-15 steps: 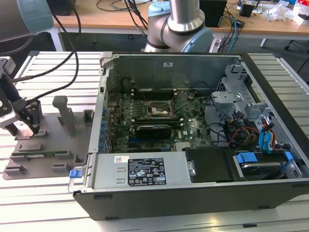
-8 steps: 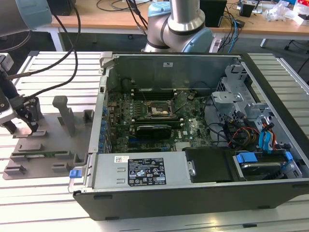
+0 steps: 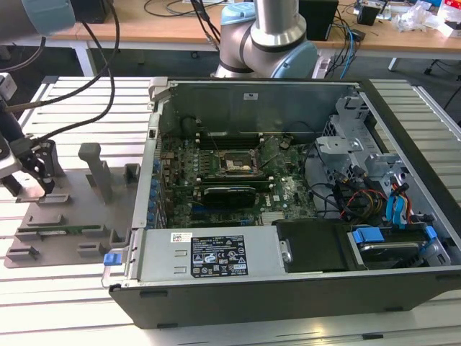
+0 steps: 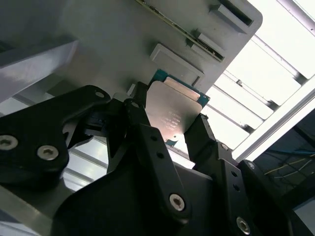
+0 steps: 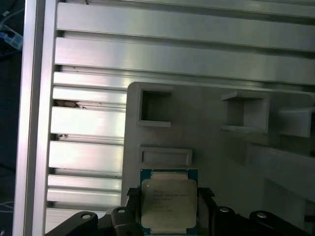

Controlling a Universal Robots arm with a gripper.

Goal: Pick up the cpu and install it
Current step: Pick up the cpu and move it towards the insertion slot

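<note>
In the exterior view the gripper (image 3: 39,173) hung over the grey tray (image 3: 72,241), well apart from the socket (image 3: 238,164). In the second wrist view its fingers (image 4: 147,135) seemingly pinched the cpu (image 4: 173,110) by its edges. In the first wrist view the grip looked thin, so the cpu could tilt or slip onto the tray.

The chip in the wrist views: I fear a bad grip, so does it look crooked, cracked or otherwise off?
Nothing stands out. The chip sits square in the hand, gripped on two opposite edges over the grey tray. Its metal top looks whole in both wrist views.
</note>
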